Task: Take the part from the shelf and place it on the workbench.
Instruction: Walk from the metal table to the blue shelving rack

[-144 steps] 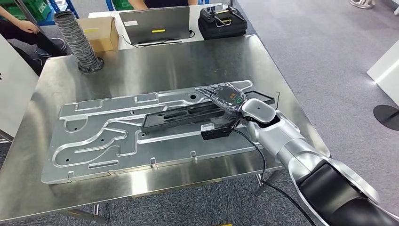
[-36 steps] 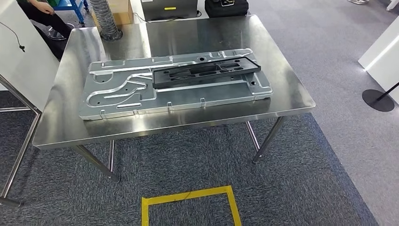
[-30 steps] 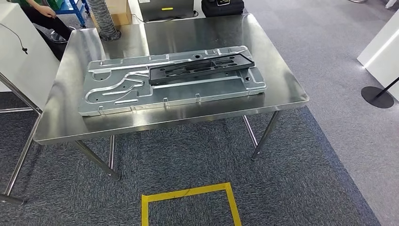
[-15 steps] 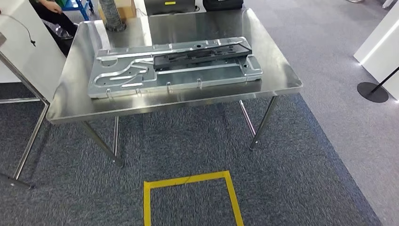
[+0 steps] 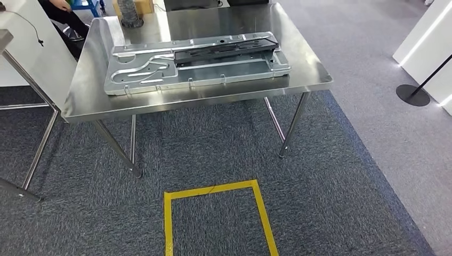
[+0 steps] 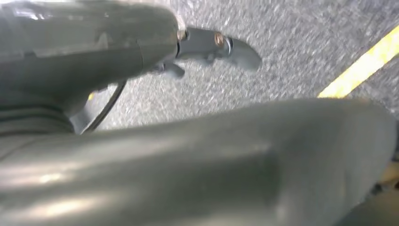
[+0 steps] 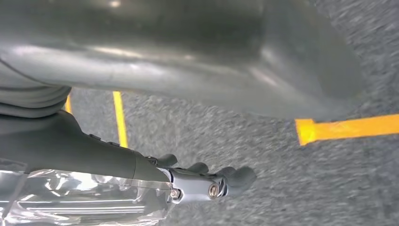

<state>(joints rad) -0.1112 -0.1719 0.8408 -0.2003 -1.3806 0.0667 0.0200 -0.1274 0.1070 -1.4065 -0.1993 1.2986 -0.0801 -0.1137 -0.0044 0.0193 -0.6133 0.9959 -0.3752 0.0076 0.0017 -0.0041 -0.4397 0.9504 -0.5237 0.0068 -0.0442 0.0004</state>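
Observation:
The long black part (image 5: 226, 49) lies flat on a large silver machined plate (image 5: 138, 72) on the steel workbench (image 5: 202, 96), some way ahead of me at the top of the head view. My left hand (image 6: 155, 52) hangs over the grey carpet, fingers (image 6: 235, 49) stretched out and holding nothing. My right hand (image 7: 141, 165) also hangs by my side above the carpet, its fingers (image 7: 235, 176) extended and empty. Clear film wraps part of the right hand.
A yellow tape square (image 5: 213, 186) marks the carpet between me and the workbench. A metal frame leg (image 5: 32, 90) and a white panel stand at the left. A black post base (image 5: 413, 95) stands at the right. A ribbed hose (image 5: 128, 13) stands on the table's far corner, near a person (image 5: 58, 6).
My right hand, which lay on the black part 4.8 s ago, has let go and hangs down. The camera has backed away from the workbench; the part stays on the plate.

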